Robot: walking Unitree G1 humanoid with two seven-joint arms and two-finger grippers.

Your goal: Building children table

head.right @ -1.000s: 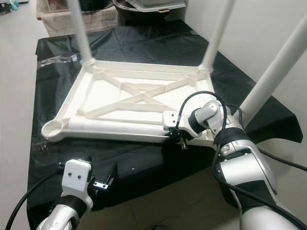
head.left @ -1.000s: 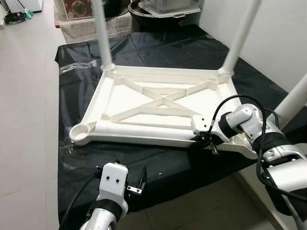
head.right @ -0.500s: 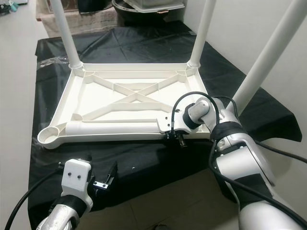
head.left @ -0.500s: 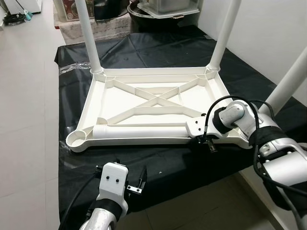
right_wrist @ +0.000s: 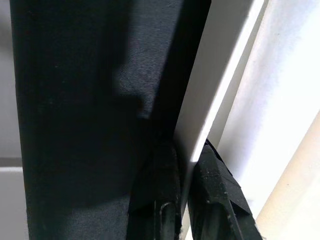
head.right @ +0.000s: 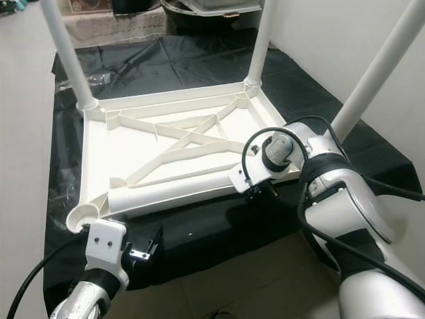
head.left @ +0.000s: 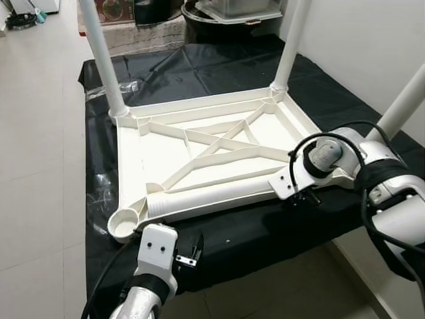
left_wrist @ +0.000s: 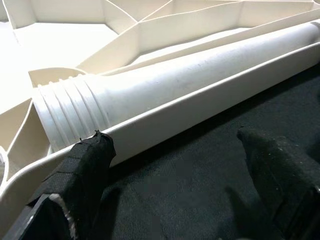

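The white plastic tabletop (head.left: pixel 199 159) lay upside down on the black cloth, ribbed underside up, turned askew. Three legs (head.left: pixel 99 46) stood upright in the corner sockets at 10, 1 and 3 o'clock. A loose leg (head.left: pixel 212 197) lay along its near rim, threaded end toward the empty socket (head.left: pixel 124 224) at 7 o'clock.

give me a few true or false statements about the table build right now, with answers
1. The white tabletop lies upside down on a black cloth. True.
2. All four legs are screwed in. False: three stand upright; the loose leg lies inside the tabletop, and the corner socket is empty.
3. The right gripper is pinched on the tabletop's rim. True.
4. The left gripper holds the loose leg. False: it is open, above the cloth beside the rim.
5. The loose leg's threaded end points toward the empty socket. True.
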